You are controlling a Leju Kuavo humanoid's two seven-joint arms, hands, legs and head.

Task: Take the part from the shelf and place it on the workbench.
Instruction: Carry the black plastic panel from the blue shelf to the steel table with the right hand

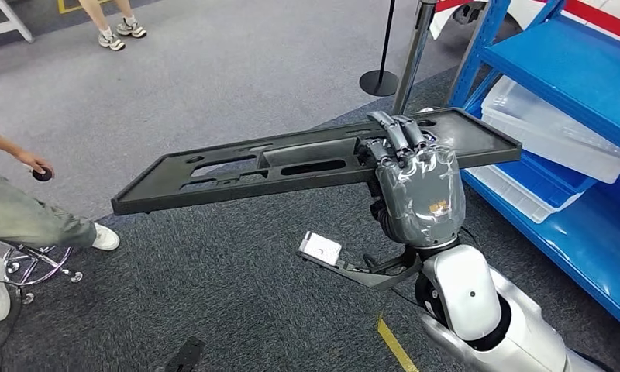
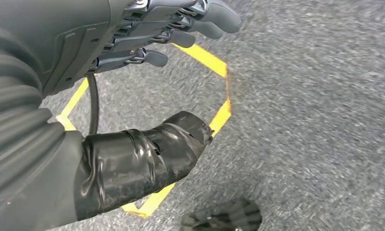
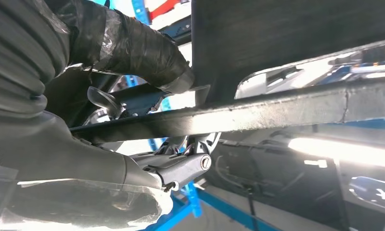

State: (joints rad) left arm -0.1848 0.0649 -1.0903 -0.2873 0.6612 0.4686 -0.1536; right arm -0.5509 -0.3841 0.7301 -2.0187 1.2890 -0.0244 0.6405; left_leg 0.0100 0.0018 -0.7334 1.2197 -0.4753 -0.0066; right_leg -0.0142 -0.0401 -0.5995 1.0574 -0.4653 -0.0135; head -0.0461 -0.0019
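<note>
A long flat black part (image 1: 291, 163) with several cut-outs is held level above the grey carpet, clear of the shelf. My right hand (image 1: 415, 174) grips its near edge right of the middle, fingers curled over the top. From the right wrist view the part's dark underside (image 3: 287, 43) and edge rail (image 3: 258, 115) run across, with the taped thumb (image 3: 133, 50) pressed against it. My left hand (image 2: 147, 91) hangs over the carpet, holding nothing, its fingers (image 2: 190, 21) and taped thumb (image 2: 147, 159) apart.
The blue shelf (image 1: 570, 70) stands at the right with clear plastic bins (image 1: 547, 128) on its lower levels. A person on a wheeled stool (image 1: 36, 263) sits at the left. A stanchion base (image 1: 379, 81) stands behind. Yellow floor tape (image 2: 214, 62) marks the carpet.
</note>
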